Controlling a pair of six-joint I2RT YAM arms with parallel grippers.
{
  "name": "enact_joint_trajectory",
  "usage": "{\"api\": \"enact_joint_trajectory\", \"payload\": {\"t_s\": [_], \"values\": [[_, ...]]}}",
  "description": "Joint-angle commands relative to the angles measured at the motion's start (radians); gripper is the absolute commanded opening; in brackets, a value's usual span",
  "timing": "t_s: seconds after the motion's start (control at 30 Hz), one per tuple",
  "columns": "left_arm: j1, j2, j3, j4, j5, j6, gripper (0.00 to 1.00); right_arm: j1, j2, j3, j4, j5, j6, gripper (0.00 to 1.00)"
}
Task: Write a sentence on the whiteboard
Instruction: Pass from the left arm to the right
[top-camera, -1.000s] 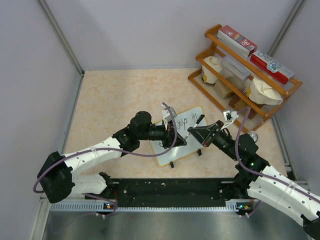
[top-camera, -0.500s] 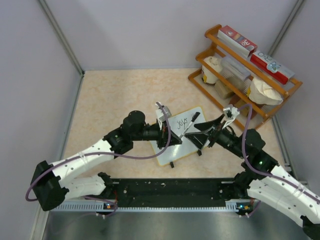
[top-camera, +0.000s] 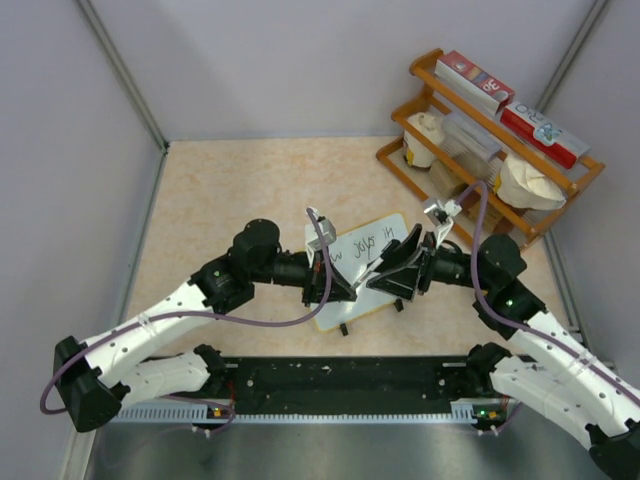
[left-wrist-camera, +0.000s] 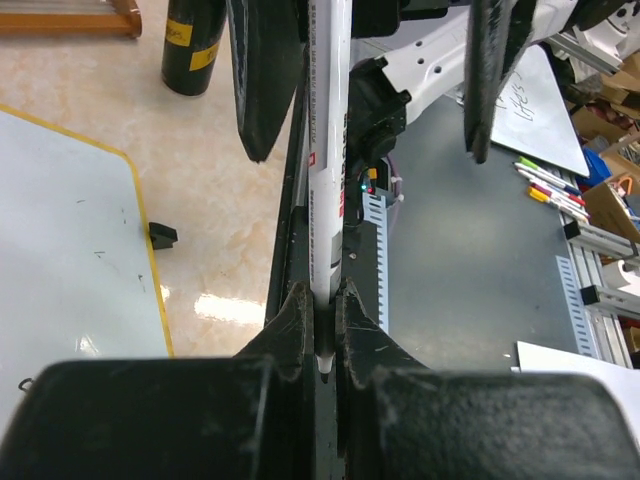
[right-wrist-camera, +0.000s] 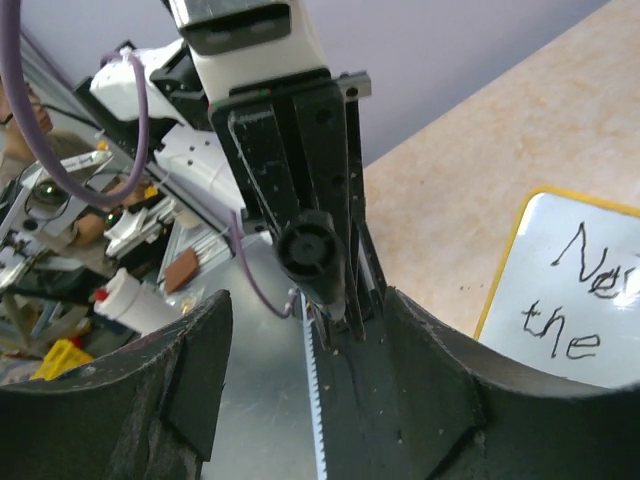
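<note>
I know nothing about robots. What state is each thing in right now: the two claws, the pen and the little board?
left gripper: shut on the marker.
right gripper: open, a finger on either side of the marker's far end, not gripping it.
marker: clamped at one end by the left gripper alone; capped or not, cannot tell.
whiteboard: has handwriting on it.

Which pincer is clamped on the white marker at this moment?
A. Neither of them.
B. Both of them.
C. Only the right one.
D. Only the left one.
D: in the left wrist view the left pincer is shut on the white marker, while the fingers of the right pincer stand wide apart on either side of it, not touching it.
</note>
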Motion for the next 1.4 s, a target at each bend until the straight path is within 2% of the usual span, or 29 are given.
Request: {"api": "enact_joint_trajectory", "payload": {"t_s": [0.0, 0.4, 0.67, 0.8, 0.9, 1.03, 1.07, 1.1, 1.2, 1.33, 1.37], "values": [[0.001, -0.018, 0.048, 0.019, 0.060, 0.009, 0.00, -0.010, -0.001, -0.016, 0.137, -0.131, 0.080, 0.56], [-0.001, -0.009, 0.042, 0.016, 0.070, 0.002, 0.00, -0.008, 0.032, -0.027, 0.151, -0.176, 0.103, 0.33], [-0.007, -0.001, 0.041, 0.016, 0.071, 0.000, 0.00, -0.008, 0.048, -0.037, 0.157, -0.151, 0.117, 0.32], [-0.011, 0.008, 0.044, 0.017, 0.079, 0.000, 0.00, -0.008, 0.051, -0.044, 0.161, -0.138, 0.125, 0.38], [-0.014, 0.016, 0.045, 0.017, 0.080, 0.000, 0.00, -0.010, 0.052, -0.044, 0.152, -0.133, 0.122, 0.36], [-0.017, 0.020, 0.045, 0.019, 0.085, 0.002, 0.00, -0.008, 0.054, -0.045, 0.142, -0.124, 0.116, 0.25], [-0.019, 0.019, 0.042, 0.020, 0.085, 0.002, 0.00, -0.010, 0.054, -0.045, 0.137, -0.124, 0.116, 0.18], [-0.019, 0.017, 0.042, 0.020, 0.088, 0.003, 0.00, -0.008, 0.055, -0.045, 0.134, -0.121, 0.113, 0.17], [-0.019, 0.016, 0.038, 0.014, 0.085, 0.003, 0.00, -0.008, 0.054, -0.044, 0.116, -0.116, 0.096, 0.00], [-0.019, 0.014, 0.032, 0.005, 0.071, 0.005, 0.00, -0.010, 0.051, -0.045, 0.085, -0.101, 0.068, 0.00], [-0.019, 0.009, 0.029, -0.002, 0.058, 0.005, 0.04, -0.008, 0.043, -0.047, 0.060, -0.090, 0.050, 0.00]]}}
